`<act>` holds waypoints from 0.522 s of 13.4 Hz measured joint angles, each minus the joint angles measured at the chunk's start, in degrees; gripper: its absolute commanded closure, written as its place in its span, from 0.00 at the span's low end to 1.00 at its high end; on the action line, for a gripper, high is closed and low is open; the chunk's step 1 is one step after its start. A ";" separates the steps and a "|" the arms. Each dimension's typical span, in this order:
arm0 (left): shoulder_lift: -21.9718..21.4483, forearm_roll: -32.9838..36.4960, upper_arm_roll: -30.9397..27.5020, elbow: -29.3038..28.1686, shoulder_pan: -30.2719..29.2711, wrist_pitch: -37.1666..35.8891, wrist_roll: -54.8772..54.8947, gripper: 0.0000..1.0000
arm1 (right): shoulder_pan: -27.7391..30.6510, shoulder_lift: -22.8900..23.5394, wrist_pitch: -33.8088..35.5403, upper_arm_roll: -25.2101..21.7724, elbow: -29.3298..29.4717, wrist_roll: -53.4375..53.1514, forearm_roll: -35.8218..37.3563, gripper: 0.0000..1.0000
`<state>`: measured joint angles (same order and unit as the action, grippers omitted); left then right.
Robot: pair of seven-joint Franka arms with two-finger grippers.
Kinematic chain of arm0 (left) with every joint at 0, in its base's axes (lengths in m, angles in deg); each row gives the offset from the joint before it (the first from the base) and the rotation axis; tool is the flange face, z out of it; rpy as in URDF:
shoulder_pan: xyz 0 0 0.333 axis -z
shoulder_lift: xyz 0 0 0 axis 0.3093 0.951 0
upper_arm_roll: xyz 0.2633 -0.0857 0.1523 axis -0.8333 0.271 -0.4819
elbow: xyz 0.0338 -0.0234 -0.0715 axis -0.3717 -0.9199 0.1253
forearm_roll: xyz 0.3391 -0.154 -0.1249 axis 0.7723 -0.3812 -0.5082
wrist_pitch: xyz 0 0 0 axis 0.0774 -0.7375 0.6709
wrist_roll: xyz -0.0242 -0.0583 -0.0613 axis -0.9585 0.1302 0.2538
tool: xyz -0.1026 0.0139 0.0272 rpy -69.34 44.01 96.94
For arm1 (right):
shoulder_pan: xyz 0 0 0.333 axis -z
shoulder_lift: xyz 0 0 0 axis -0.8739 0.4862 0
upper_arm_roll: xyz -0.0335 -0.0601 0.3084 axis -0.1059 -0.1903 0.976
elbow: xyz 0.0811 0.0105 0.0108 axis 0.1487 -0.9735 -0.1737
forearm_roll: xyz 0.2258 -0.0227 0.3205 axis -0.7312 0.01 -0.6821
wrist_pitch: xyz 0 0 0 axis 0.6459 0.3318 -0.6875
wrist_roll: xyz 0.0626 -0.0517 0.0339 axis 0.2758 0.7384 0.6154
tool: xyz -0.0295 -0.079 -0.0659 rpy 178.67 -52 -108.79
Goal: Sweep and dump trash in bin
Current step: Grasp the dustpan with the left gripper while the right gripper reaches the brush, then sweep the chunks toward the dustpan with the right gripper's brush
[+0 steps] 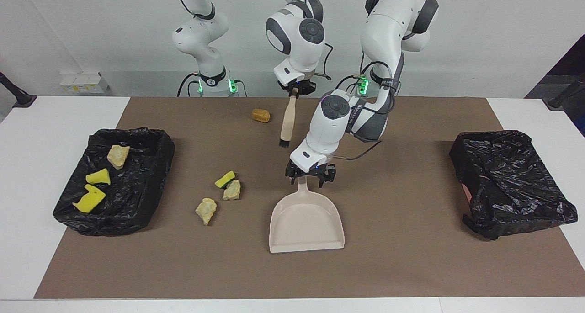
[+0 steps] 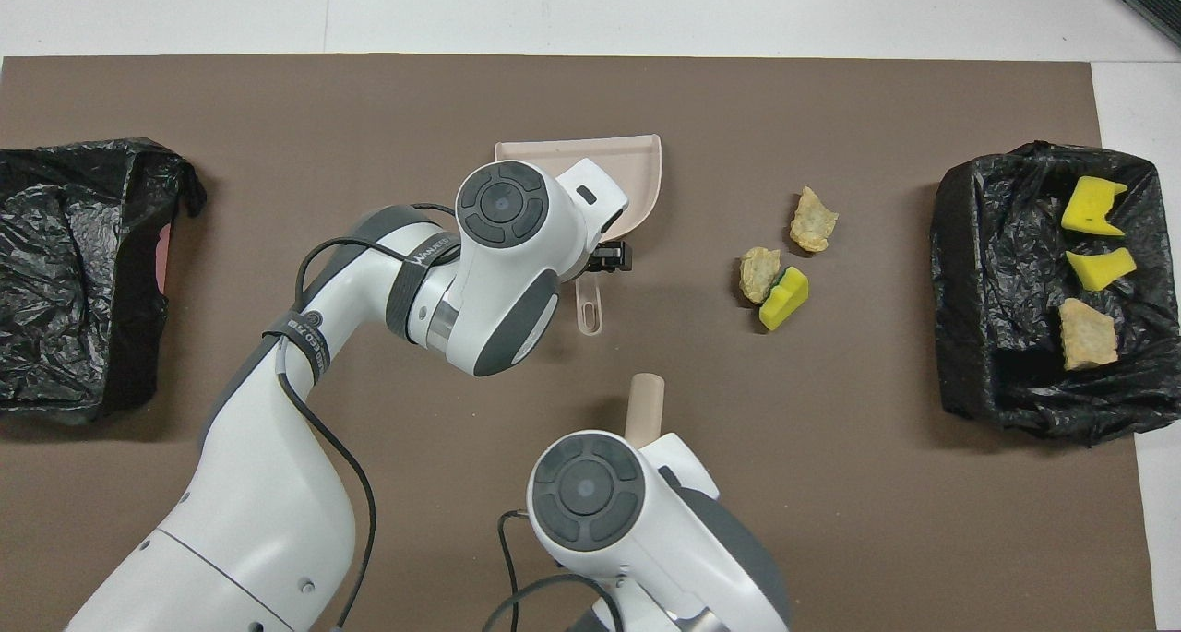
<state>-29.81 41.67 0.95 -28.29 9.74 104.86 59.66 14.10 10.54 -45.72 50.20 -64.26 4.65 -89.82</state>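
Observation:
A beige dustpan (image 1: pixel 306 221) lies flat mid-mat, with its handle (image 2: pixel 589 307) pointing toward the robots. My left gripper (image 1: pixel 310 179) is low over that handle, open, a finger on either side. My right gripper (image 1: pixel 296 91) is shut on the brush (image 1: pixel 287 121), which hangs in the air bristles down. Loose trash on the mat: a yellow sponge piece (image 1: pixel 225 179), two beige chunks (image 1: pixel 232 190) (image 1: pixel 206 210), and an orange-brown lump (image 1: pixel 261 115) close to the robots. The black-lined bin (image 1: pixel 157 162) at the right arm's end holds two yellow pieces and a beige chunk.
A second black-lined bin (image 1: pixel 507 180) sits at the left arm's end of the brown mat (image 1: pixel 402 258). White table (image 1: pixel 27 167) borders the mat on both ends.

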 measured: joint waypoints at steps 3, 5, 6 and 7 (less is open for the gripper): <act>-0.70 0.08 -0.07 0.07 0.00 -1.55 0.00 1.00 | 4.60 -7.21 0.00 0.01 -7.97 2.45 4.30 1.00; -1.57 0.08 -0.17 0.09 0.00 -3.70 -0.11 1.00 | 8.65 -9.48 -0.04 -0.03 -9.96 7.02 7.71 1.00; -1.90 0.12 -0.32 0.08 -0.02 -4.76 -0.09 1.00 | 11.38 -9.69 -0.32 -0.01 -10.30 9.91 10.10 1.00; -2.18 0.18 -0.53 0.08 -0.14 -5.33 0.29 1.00 | 14.39 -9.54 -1.52 -0.03 -10.55 12.77 12.18 1.00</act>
<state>-31.99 41.85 0.42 -28.21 9.60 99.53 59.95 28.49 1.00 -47.24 50.17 -74.81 17.42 -77.64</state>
